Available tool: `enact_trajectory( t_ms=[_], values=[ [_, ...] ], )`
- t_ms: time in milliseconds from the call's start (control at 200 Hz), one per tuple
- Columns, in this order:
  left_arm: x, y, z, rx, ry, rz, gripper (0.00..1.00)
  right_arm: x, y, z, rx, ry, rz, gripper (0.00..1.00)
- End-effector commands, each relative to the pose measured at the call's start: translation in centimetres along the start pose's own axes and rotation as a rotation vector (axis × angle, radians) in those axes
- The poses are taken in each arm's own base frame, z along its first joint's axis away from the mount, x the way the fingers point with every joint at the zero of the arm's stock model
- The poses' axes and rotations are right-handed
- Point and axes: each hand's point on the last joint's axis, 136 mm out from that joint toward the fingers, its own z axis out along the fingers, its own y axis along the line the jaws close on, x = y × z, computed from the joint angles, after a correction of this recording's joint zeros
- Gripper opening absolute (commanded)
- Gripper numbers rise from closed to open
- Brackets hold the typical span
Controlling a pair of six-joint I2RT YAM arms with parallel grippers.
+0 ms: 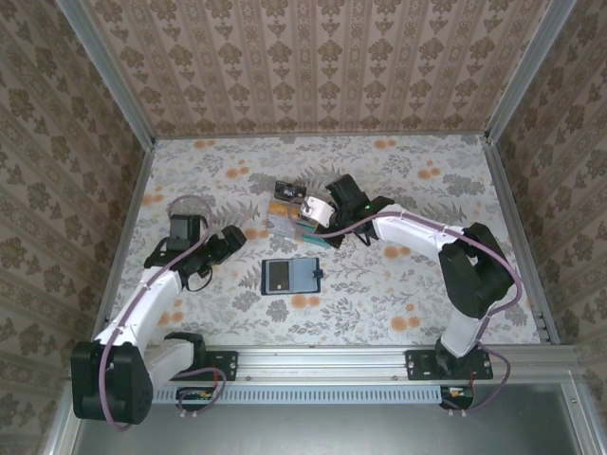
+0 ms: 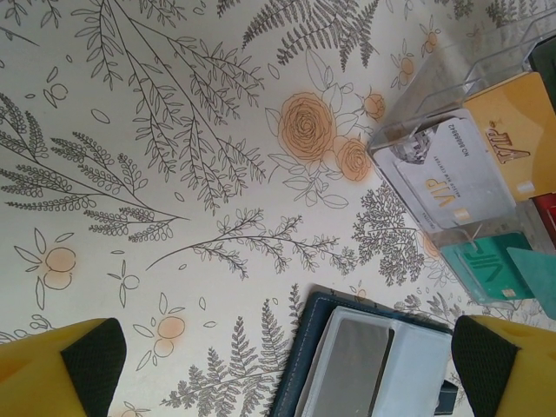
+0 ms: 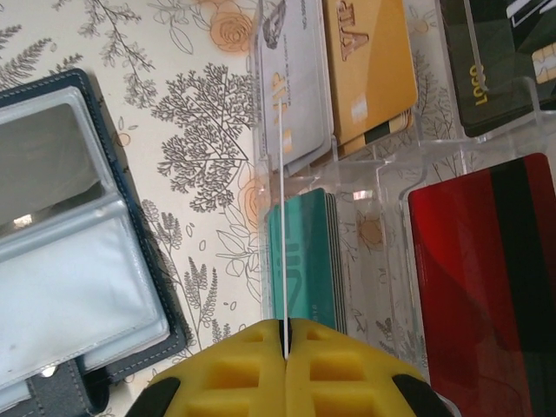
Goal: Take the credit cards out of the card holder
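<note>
At the left, the left gripper (image 1: 228,242) hovers low over the flowered table (image 1: 190,161) with its jaws spread wide, holding nothing. Just to its right, the card holder (image 1: 289,276) lies opened flat. In the right wrist view its clear sleeves look empty, though glare hides part of them.

Beyond the card holder sits a clear plastic tray (image 3: 391,156) where the credit cards lie sorted: a pale card (image 3: 295,95), a gold card (image 3: 369,69), a black card (image 3: 495,69), a red card (image 3: 482,278) and a teal stack (image 3: 304,252).

Above the tray, the right gripper (image 3: 285,347) is pinched shut on a single card (image 3: 282,217), held upright and seen edge-on, its edge running along the left side of the teal stack.

The step in hand appears to be dropping off a card pulled from the card holder. Next, the right arm likely needs to lower the card inside one compartment, clear of the dividing wall, then open its fingers. Whether more cards remain in the card holder cannot be told.
</note>
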Motion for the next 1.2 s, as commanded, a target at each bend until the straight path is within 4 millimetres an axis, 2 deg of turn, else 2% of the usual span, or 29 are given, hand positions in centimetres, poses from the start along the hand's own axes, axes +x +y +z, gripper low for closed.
enact_trajectory(
  t_ms=[0, 400, 705, 830, 965, 1195],
  values=[
    [-0.5, -0.5, 0.0, 0.022, -0.006, 0.019, 1.0, 0.7, -0.3, 0.5, -0.006, 0.039, -0.006, 0.0],
    [-0.2, -0.8, 0.1, 0.041, 0.01, 0.015, 1.0, 1.7, -0.6, 0.9, -0.004, 0.065, 0.004, 0.0],
    [0.5, -1.1, -0.5, 0.067, 0.029, 0.011, 1.0, 2.0, -0.8, 1.7, -0.017, 0.085, 0.01, 0.13],
    [0.6, -2.1, -0.9, 0.117, 0.036, 0.011, 1.0, 2.2, -0.9, 1.8, -0.013, 0.091, 0.016, 0.19],
    [0.6, -2.6, -1.2, 0.14, 0.039, 0.015, 1.0, 1.7, -1.0, 1.4, -0.002, 0.075, 0.035, 0.24],
    [0.6, -3.3, -1.3, 0.174, 0.044, 0.007, 1.0, 0.4, -1.5, -0.5, 0.032, 0.038, 0.091, 0.26]
  ],
)
